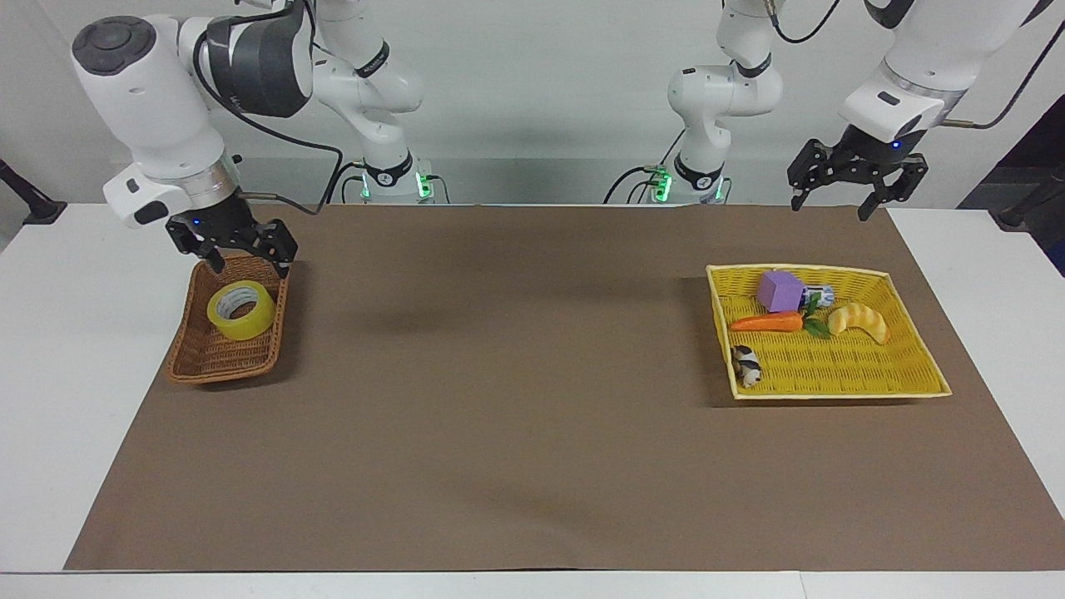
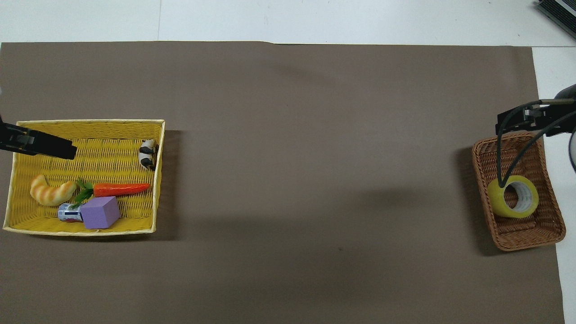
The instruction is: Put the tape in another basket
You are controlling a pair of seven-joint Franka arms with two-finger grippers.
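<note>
The yellow tape (image 1: 241, 309) lies in the brown wicker basket (image 1: 208, 359) at the right arm's end of the table; it also shows in the overhead view (image 2: 513, 196), in the same basket (image 2: 517, 231). My right gripper (image 1: 250, 263) is open and empty. It hangs above the basket, well above the tape and clear of it. My left gripper (image 1: 832, 204) is open and empty. It waits high above the table by the yellow basket (image 1: 832, 370).
The yellow basket (image 2: 99, 132) holds a purple block (image 2: 100, 212), a carrot (image 2: 119, 189), a croissant toy (image 2: 49, 192), a small can (image 2: 67, 213) and a black-and-white figure (image 2: 147, 154). A brown mat (image 1: 516, 374) covers the table between the baskets.
</note>
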